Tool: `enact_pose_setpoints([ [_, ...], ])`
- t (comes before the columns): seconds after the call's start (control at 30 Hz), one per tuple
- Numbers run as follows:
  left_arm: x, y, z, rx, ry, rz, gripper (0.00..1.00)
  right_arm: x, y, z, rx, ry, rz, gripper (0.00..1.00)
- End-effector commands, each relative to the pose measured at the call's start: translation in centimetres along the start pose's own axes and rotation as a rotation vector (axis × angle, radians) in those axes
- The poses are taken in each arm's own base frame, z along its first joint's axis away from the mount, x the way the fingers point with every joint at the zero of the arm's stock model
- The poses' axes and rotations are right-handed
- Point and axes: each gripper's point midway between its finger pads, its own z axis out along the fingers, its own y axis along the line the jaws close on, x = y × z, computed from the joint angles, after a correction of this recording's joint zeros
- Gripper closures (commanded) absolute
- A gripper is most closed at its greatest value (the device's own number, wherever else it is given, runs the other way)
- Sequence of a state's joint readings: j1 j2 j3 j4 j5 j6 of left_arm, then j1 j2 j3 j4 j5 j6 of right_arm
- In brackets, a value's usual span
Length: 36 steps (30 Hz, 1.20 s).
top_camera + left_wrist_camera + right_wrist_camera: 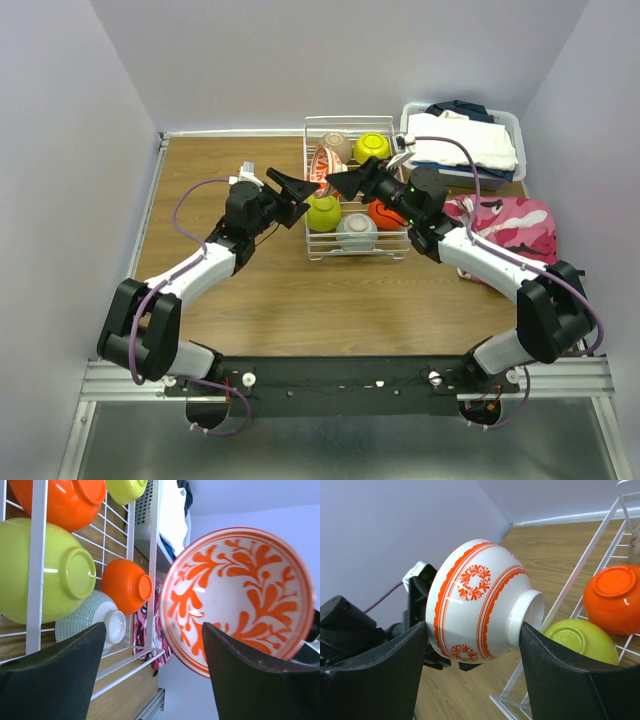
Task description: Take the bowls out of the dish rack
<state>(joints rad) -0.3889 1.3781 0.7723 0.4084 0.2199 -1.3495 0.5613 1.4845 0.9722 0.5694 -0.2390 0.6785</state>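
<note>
On my left side, my left end effector (302,194) hangs over the wooden surface (230,290), just outside the left edge of the dish rack (308,255). Its fingers (60,675) are spread wide and grip nothing.

Straight ahead of those fingers, the patterned bowl (240,595) is up in the air on its side, with its painted inside turned toward my left wrist. It is very close to the fingertips, but I cannot tell whether they touch it.

My right end effector (471,627) reaches in from the other side and pinches that bowl. One finger lies against the rim and the other against the white foot ring.

Below and to the right of my right end effector, the rack rests on the surface. A lime-green bowl (323,212), an orange bowl (385,213) and a pale blue bowl (356,230) lie upside down in its near half. A second orange bowl (65,500) lies beyond the lime-green one. At the rack's far end are a taupe bowl (337,145) and a second lime-green bowl (372,147).

Further right of my right arm, a grey bin (510,125) of folded clothes stands beside the rack, with a pink cloth (505,225) in front of it.
</note>
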Motion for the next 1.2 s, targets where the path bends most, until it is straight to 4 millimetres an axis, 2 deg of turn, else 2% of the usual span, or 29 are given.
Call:
enact_pose_setpoints([
  [0.0,0.4,-0.8,0.8,0.039,0.006,-0.047,0.19,-2.8,3.9,-0.6,-0.154,-0.089,0.001,0.67],
  [0.1,1.1,-1.1,1.1,0.054,0.035,-0.073,0.24,-2.5,3.9,-0.6,-0.162,-0.079,0.003,0.67],
  [0.3,1.8,-2.0,1.3,0.105,0.062,-0.107,0.46,-1.5,3.7,-0.8,-0.178,-0.064,0.014,0.67],
  [0.33,1.9,-2.0,1.2,0.109,0.067,-0.111,0.55,-1.5,3.8,-0.8,-0.181,-0.065,0.013,0.67],
  [0.4,2.0,-2.1,1.2,0.118,0.072,-0.119,0.65,-1.2,3.7,-0.9,-0.184,-0.057,0.009,0.67],
  [0.43,2.0,-2.0,1.1,0.120,0.072,-0.122,0.75,-1.1,3.6,-1.0,-0.181,-0.056,0.010,0.67],
  [0.5,2.1,-2.0,1.0,0.120,0.075,-0.125,0.85,-0.7,3.3,-1.2,-0.177,-0.048,0.003,0.66],
  [0.53,2.1,-1.8,0.9,0.115,0.075,-0.126,0.95,-0.7,3.4,-1.4,-0.178,-0.049,0.001,0.64],
  [0.57,2.1,-1.7,0.8,0.112,0.074,-0.125,0.99,-0.7,3.4,-1.5,-0.178,-0.050,-0.008,0.60],
  [0.63,2.2,-0.9,0.8,0.088,0.070,-0.113,1.00,-0.4,3.2,-2.0,-0.167,-0.045,-0.016,0.53],
  [0.67,2.1,-0.6,0.7,0.080,0.066,-0.106,1.00,-0.4,3.1,-2.1,-0.162,-0.046,-0.030,0.44],
  [0.73,2.1,0.0,0.6,0.060,0.059,-0.097,1.00,0.2,2.6,-2.5,-0.140,-0.032,-0.043,0.34],
  [0.77,2.0,0.3,0.6,0.054,0.056,-0.094,1.00,0.1,2.5,-2.9,-0.129,-0.030,-0.062,0.24],
  [0.87,1.6,0.7,0.5,0.038,0.046,-0.077,1.00,0.0,2.3,-3.9,-0.104,-0.033,-0.100,0.09],
  [0.97,1.0,1.2,0.3,0.012,0.030,-0.020,1.00,0.4,1.5,-4.5,-0.063,-0.013,-0.131,0.02],
  [1.07,-0.8,2.0,-0.1,-0.049,-0.015,0.042,1.00,1.0,1.1,-5.4,-0.040,0.016,-0.165,0.00],
  [1.1,-1.8,2.3,-0.4,-0.064,-0.037,0.092,1.00,1.7,0.5,-5.8,-0.020,0.042,-0.166,0.00],
  [1.17,-3.3,2.6,-1.0,-0.119,-0.077,0.155,1.00,1.7,0.5,-6.4,-0.012,0.045,-0.193,0.00],
])
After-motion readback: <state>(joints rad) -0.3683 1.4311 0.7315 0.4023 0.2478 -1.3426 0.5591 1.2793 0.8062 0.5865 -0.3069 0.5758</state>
